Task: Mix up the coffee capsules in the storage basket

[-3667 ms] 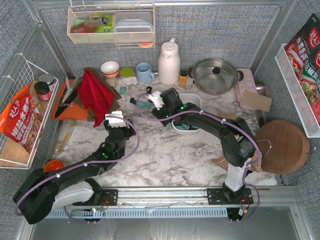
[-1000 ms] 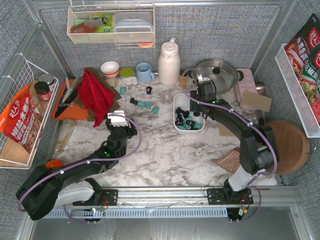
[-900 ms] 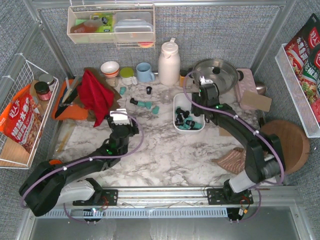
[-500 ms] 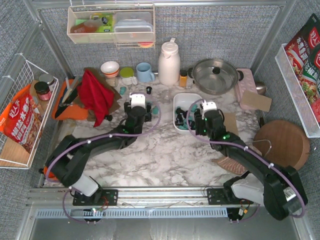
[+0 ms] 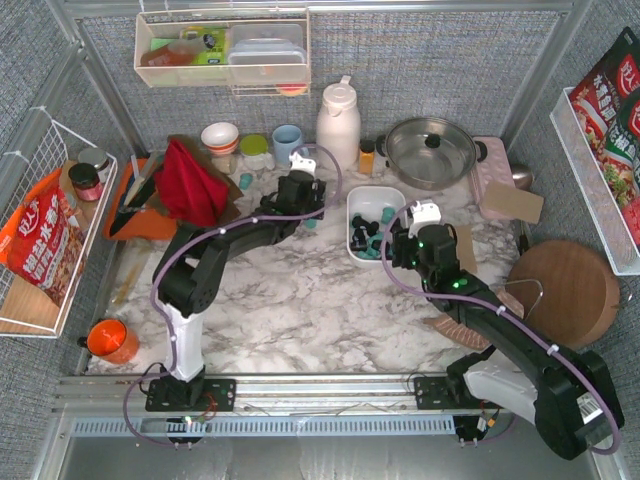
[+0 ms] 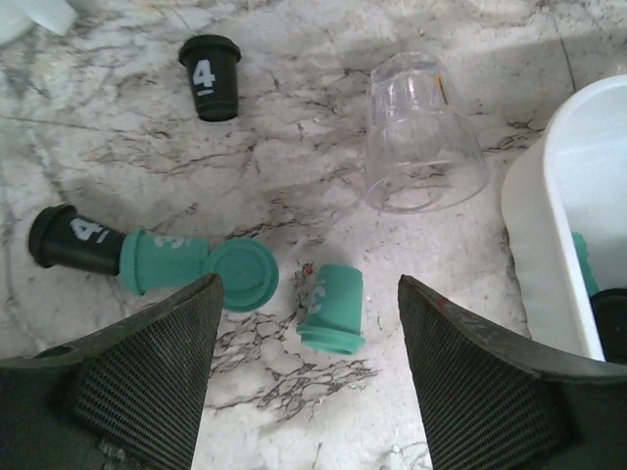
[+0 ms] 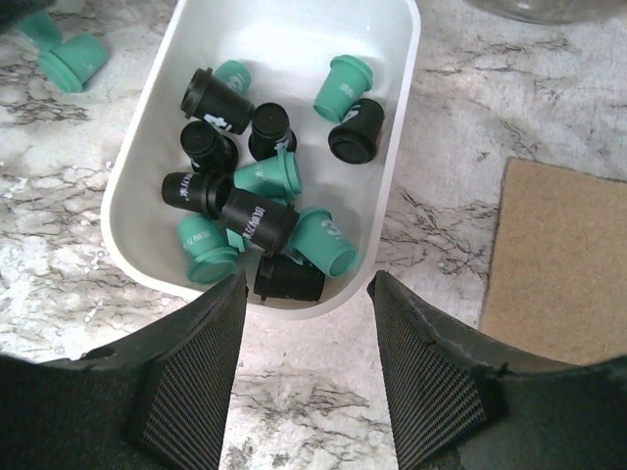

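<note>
The basket (image 7: 294, 44) sits on the table (image 5: 300, 300) right of centre, toward the far edge and just in front of the pot (image 5: 430, 150). Its long axis runs roughly far to near. About a dozen capsules (image 7: 257, 217), black and teal together, crowd its near half, most on their sides and pointing every which way. The right jaws hang open and empty over the table at the basket's near end. That rounded end lies just ahead of the gap between the fingers (image 7: 176, 392), which touch nothing. More capsules lie loose on the table left of the basket, and the left jaws stand wide open and empty over them. One teal capsule (image 6: 331, 308) lies on its side in the gap between them, touching neither finger. Its long axis runs in line with the fingers, with the wide rim toward the wrist and the narrow end pointing away. Just left of it a teal pod (image 6: 242, 276) shows its round face. Beside that, a teal one (image 6: 162, 262) and a black one (image 6: 69, 240) lie end to end, crosswise to the jaws. A black pod marked 4 (image 6: 212, 76) sits well beyond them. A clear cup (image 6: 423, 132) lies on its side between these and the basket.
</note>
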You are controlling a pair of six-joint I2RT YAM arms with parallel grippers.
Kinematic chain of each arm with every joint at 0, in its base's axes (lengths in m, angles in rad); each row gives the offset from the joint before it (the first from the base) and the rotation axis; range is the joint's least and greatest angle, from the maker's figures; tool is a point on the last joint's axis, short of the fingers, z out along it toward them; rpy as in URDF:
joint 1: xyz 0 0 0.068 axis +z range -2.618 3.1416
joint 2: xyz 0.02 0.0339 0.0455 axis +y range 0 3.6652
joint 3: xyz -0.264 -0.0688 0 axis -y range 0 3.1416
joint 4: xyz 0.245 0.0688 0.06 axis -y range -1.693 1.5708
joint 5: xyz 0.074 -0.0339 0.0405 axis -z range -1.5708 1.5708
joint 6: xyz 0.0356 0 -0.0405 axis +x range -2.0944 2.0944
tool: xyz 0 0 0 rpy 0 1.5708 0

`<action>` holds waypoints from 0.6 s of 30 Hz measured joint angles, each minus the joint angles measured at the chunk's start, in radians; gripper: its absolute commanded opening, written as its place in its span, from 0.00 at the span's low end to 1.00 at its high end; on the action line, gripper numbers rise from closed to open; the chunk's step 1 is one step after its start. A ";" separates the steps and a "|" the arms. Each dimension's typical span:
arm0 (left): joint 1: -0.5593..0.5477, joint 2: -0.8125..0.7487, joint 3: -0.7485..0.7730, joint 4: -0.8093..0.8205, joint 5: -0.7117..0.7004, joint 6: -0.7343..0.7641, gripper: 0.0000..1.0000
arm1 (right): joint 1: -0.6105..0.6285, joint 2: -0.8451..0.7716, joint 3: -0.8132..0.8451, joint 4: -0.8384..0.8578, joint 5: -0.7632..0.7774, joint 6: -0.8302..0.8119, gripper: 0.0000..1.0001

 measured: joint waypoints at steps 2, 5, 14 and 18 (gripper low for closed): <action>0.014 0.042 0.047 -0.031 0.043 -0.003 0.79 | 0.000 -0.006 0.006 -0.004 -0.013 0.000 0.59; 0.025 0.087 0.098 -0.080 0.087 -0.003 0.79 | 0.000 -0.021 0.010 -0.007 -0.019 0.000 0.59; 0.026 0.195 0.248 -0.193 0.166 0.008 0.75 | 0.000 -0.045 0.010 -0.017 -0.025 -0.010 0.59; 0.026 0.235 0.306 -0.266 0.167 0.008 0.72 | 0.000 -0.049 0.010 -0.020 -0.029 -0.012 0.59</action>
